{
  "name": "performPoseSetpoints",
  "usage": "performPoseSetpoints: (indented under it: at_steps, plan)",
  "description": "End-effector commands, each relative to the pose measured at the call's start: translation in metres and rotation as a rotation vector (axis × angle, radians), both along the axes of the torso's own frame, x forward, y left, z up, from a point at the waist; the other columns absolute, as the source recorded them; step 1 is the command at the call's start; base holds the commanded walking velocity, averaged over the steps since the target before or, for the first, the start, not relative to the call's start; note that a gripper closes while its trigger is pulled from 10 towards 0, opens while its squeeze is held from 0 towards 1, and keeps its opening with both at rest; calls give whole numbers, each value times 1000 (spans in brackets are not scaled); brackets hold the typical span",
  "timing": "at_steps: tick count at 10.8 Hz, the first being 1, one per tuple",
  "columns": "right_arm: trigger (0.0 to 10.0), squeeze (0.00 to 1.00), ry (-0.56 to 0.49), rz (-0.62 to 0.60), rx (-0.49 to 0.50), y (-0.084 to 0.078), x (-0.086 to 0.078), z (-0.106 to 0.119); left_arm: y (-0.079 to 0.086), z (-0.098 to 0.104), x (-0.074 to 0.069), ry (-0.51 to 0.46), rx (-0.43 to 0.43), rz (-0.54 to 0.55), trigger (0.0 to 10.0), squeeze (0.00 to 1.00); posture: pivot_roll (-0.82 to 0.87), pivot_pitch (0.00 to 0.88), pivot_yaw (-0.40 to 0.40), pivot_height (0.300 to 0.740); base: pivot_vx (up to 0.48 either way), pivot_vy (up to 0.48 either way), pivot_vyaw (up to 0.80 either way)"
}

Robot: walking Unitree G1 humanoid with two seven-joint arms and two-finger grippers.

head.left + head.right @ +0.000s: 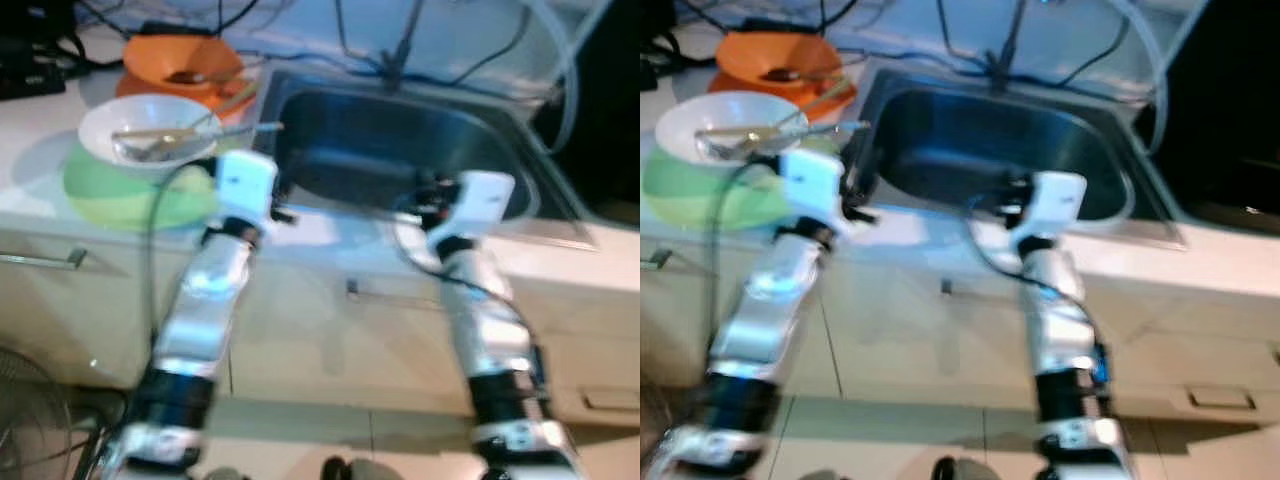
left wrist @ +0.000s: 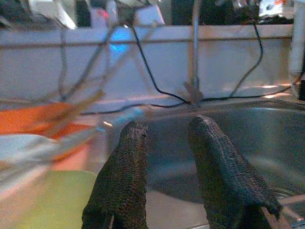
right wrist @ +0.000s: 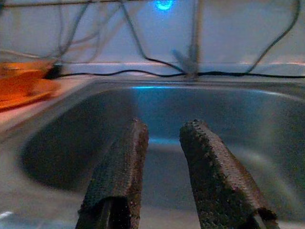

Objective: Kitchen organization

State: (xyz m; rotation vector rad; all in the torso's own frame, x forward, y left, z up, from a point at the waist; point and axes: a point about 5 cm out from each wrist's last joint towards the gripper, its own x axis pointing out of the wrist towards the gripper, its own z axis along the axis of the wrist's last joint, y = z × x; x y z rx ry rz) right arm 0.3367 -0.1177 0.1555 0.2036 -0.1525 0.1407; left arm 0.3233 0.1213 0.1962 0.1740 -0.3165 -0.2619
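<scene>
A steel sink (image 1: 400, 150) is set into the pale counter ahead of me. To its left a white bowl (image 1: 95, 125) holding utensils (image 1: 165, 135) sits on a green plate (image 1: 110, 195), with an orange bowl (image 1: 140, 60) behind them. My left gripper (image 2: 169, 126) is open and holds nothing; it hovers at the sink's front left corner, beside the green plate (image 2: 52, 195). At the middle of the sink's front edge my right gripper (image 3: 167, 125) is open too, nothing in it, pointing into the basin (image 3: 209, 114).
A faucet (image 2: 194, 57) and black cables (image 2: 152, 81) run along the back wall behind the sink. Cabinet fronts with a drawer handle (image 1: 45, 260) lie below the counter. A fan grille (image 1: 30, 410) stands at the lower left.
</scene>
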Motion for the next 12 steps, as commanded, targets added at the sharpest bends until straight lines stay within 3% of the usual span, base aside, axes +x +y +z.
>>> performPoseSetpoints:
  at_steps: [1,2,4,5,7,8,9,10,12]
  plan:
    - [10000,0,-18,-18,-2,-8,1,4,-9,4,-5,-23,25,-49,10000,0,-33,35,-121,719,0,0,0]
    - [10000,0,-18,-16,-3,-7,1,4,-12,8,-8,-47,87,-77,10000,0,-33,36,-122,719,0,0,0]
    - [10000,0,-17,-14,0,-7,1,4,-22,21,-14,-150,300,-113,10000,0,-28,36,-126,719,0,0,0]
    - [10000,0,-17,-13,-1,-7,1,4,-22,25,-11,-166,368,-98,10000,0,-27,35,-127,719,0,0,0]
    - [10000,0,-15,-12,2,-6,1,3,-18,32,4,-185,624,-24,10000,0,-26,32,-123,719,0,0,0]
    - [10000,0,-15,-12,3,-6,1,3,-13,33,12,-171,687,32,10000,0,-24,33,-121,719,0,0,0]
    - [10000,0,-15,-13,3,-6,1,3,-3,34,27,-137,741,122,10000,0,-25,29,-117,719,0,0,0]
    - [10000,0,-15,-14,4,-7,1,2,1,35,29,-128,739,154,10000,0,-26,29,-115,719,0,0,0]
    - [10000,0,-13,-17,5,-7,-1,1,0,33,33,-84,642,144,10000,0,-36,28,-106,719,0,0,0]
